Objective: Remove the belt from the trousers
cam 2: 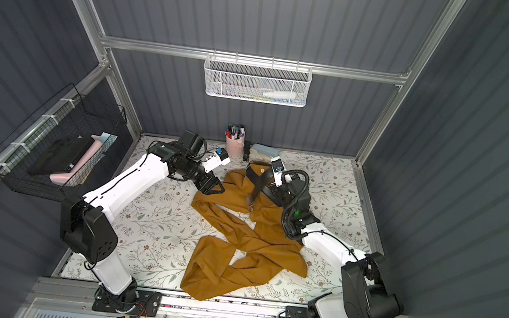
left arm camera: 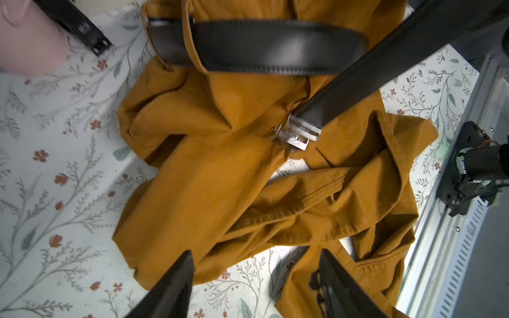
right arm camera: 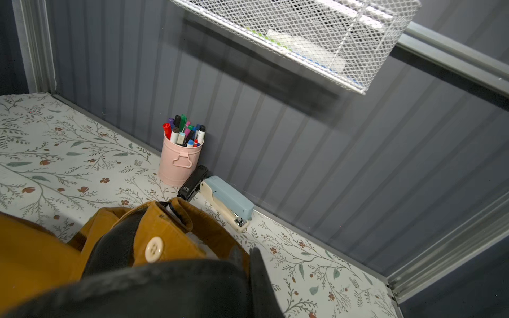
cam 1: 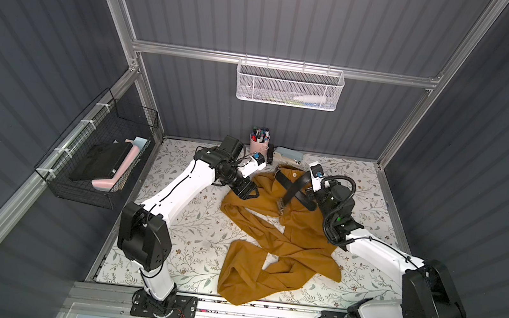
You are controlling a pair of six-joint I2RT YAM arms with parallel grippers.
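Right wrist | pink tin [right arm camera: 179,165]: markers [right arm camera: 182,131] | mesh basket [right arm camera: 382,38]: white item [right arm camera: 308,49] | trousers [right arm camera: 165,228]: belt [right arm camera: 118,242]

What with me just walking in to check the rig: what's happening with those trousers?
The right hand is shut on the black belt, holding part of the strap raised, with the silver buckle low against the mustard trousers. The rest of the belt is threaded through a waistband loop. The left hand hovers open above the cloth, holding nothing.

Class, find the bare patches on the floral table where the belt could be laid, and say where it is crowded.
Bare table lies between the left arm and the trousers, and in the far corner beyond the right arm. Crowded: the back edge, where pen cup, stapler and belt bunch.
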